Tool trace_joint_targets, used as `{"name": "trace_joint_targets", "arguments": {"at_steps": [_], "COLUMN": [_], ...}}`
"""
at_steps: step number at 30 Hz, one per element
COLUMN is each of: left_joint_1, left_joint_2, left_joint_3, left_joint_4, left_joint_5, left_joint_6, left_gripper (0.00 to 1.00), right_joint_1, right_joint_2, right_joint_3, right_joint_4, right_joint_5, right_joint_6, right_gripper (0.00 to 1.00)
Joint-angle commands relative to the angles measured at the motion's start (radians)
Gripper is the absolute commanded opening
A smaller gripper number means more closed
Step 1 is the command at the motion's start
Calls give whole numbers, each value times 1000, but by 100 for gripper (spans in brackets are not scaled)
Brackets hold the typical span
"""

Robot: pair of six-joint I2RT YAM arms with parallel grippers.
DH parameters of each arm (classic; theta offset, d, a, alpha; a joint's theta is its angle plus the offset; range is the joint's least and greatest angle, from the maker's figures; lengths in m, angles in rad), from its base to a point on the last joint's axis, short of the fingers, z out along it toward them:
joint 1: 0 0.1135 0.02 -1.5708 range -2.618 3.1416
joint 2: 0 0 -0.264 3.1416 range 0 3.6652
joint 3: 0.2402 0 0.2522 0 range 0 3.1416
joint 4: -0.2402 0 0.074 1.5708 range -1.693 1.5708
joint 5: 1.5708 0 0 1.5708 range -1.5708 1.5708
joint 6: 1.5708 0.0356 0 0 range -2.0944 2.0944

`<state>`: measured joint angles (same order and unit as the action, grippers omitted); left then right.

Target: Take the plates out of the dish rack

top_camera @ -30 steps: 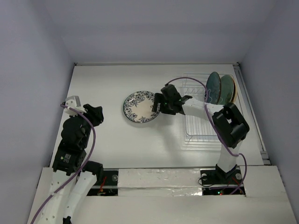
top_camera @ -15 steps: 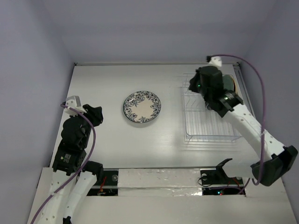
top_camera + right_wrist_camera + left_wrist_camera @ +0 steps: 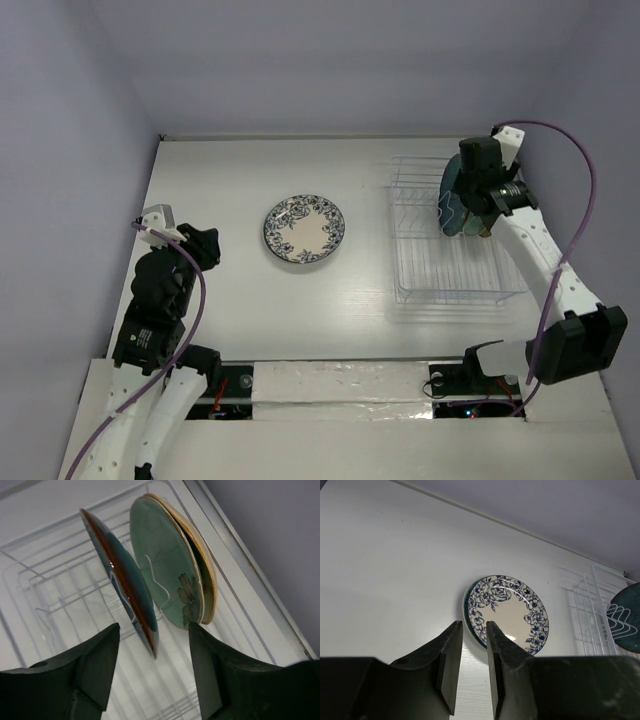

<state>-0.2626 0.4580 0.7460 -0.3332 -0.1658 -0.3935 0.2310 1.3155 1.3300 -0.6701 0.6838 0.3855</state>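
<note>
Right hand (image 3: 152,630) hangs over the far right end of the dish rack (image 3: 50,595) with its fingers spread wide and nothing gripped. The glossy dark teal plate (image 3: 125,580) stands on edge straight ahead of it. The nearest part of that plate's rim points into the gap, so one finger lies towards each face, though neither looks to be touching. Just behind it, on the side of the right finger, the pale green plate (image 3: 160,565) leans against a tan-rimmed plate (image 3: 207,580), the two nearly touching. A clear slot separates them from the teal one.

From above, this hand (image 3: 465,212) is at the plates, while the left hand (image 3: 472,670) sits well apart by the worktop's (image 3: 230,300) left edge. Its fingers are drawn narrow and hold nothing.

Out on the worktop a blue-floral plate (image 3: 507,615) lies flat on top of a teal-rimmed plate (image 3: 466,611).

By my reading, the teal plate is next. The hand must close across its thickness and lift along the plate's own plane to clear the wires and its green neighbour.
</note>
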Motion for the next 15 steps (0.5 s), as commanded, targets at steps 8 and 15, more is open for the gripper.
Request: {"name": "trace_joint_targets", "arguments": {"at_steps": [8, 15], "left_joint_1": [-6, -6], "left_joint_2": [7, 7], "left_joint_3": [-5, -7], "left_joint_4": [42, 46], "left_joint_5": [2, 9], "left_joint_6": [12, 13], "left_gripper": [26, 27], "right_joint_1": [-27, -27], "right_joint_2": [229, 222], "right_joint_3": [101, 175], "right_joint_4": [3, -51], "right_joint_5": [25, 79], "right_joint_6": [-76, -131], "right_gripper": [43, 9]}}
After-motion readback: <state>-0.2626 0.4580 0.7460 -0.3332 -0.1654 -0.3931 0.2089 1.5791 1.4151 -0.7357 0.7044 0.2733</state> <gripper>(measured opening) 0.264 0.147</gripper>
